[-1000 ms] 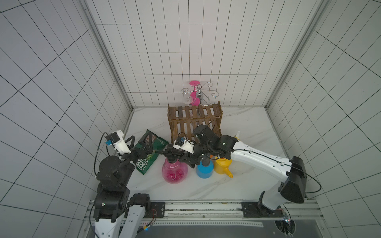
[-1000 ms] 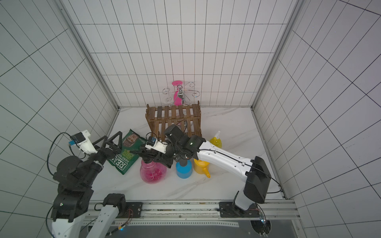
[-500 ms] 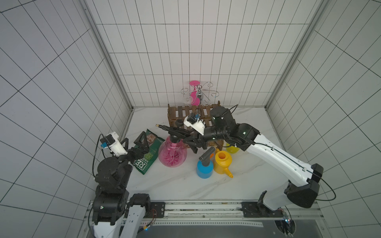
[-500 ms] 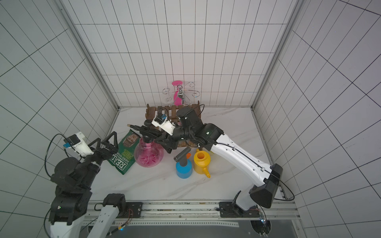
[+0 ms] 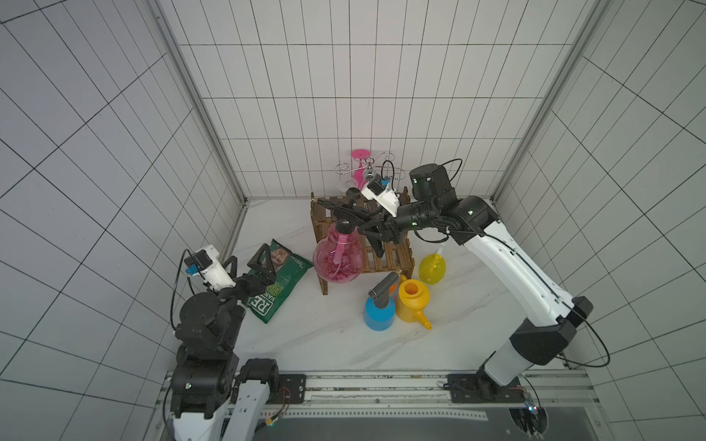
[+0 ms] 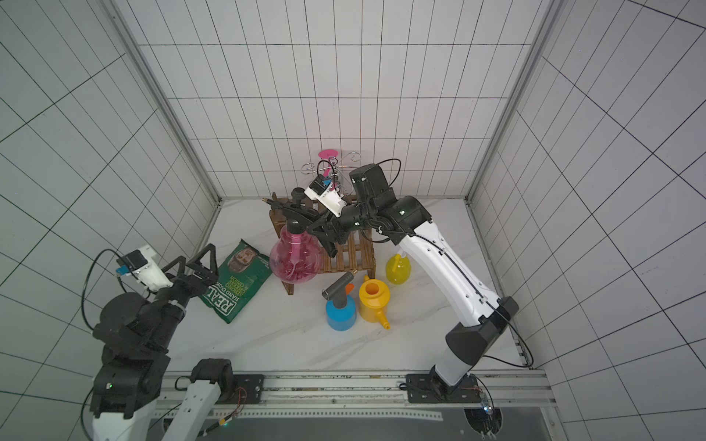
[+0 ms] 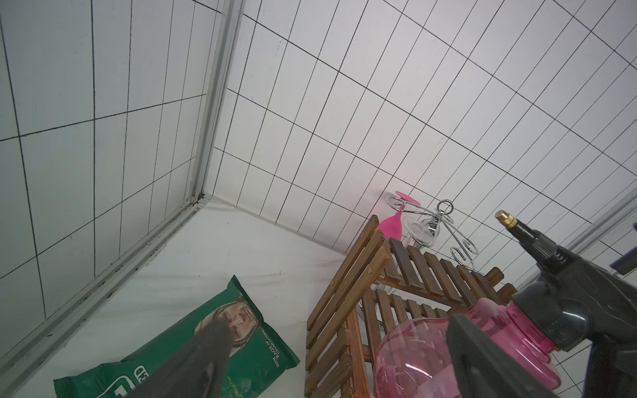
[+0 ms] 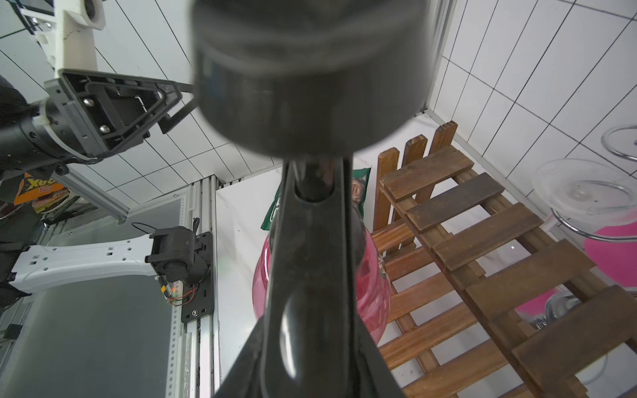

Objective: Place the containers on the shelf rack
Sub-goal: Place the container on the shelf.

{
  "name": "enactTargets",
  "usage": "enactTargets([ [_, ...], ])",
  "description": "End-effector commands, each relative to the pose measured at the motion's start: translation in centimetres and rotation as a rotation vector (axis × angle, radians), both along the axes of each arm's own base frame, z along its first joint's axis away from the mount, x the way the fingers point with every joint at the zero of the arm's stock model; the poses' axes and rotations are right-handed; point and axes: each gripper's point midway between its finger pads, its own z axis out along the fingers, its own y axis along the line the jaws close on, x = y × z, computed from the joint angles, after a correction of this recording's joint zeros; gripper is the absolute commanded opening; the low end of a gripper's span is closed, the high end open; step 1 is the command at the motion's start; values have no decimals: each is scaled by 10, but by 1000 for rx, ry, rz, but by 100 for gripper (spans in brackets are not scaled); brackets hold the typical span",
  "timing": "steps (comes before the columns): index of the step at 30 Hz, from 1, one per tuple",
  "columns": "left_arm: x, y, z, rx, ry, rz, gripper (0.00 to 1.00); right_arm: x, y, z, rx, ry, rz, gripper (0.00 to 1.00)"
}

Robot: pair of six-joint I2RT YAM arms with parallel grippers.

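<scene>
Right gripper [image 5: 368, 231] gripped the pink sprayer [image 5: 338, 261] by its handle over the rack [image 5: 397, 256], left end, unplaced. Blue sprayer [image 5: 378, 315], can [image 5: 412, 301] and yellow bottle [image 5: 431, 269] stood on the table [image 5: 324, 343]; left gripper [image 5: 250, 263] gaped idle.

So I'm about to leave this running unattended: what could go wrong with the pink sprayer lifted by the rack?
The right hand holds the pink sprayer only by its black handle; the round body hangs below and could swing or slip.
It hangs at the end of the shelf rack nearer the chip bag, so it might land half off the slats and tip.
The wire stand with glasses stands just behind the rack; the nozzle could knock it.
</scene>
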Motion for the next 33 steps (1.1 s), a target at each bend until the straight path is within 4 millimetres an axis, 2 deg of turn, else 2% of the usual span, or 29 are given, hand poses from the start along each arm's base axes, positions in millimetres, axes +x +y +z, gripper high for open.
enactTargets([
  [1,-7,0,9,13,-26,1,99,-5,-4,2,-35,-7,53,0],
  [6,-7,-1,9,14,-27,-5,99,20,-5,-11,-103,-25,-7,0],
  [9,-7,-1,9,13,-27,-8,99,26,-3,-13,-109,-32,-12,0],
  [18,-7,-2,10,13,-29,-14,99,19,3,-2,-89,-76,35,2],
  [25,-7,-2,10,15,-30,-14,99,12,19,-10,-159,-132,62,7],
  [30,-7,-3,10,15,-31,-18,99,16,21,-10,-166,-148,41,9],
  [33,-7,-3,10,15,-32,-21,99,18,22,-11,-167,-146,35,14],
])
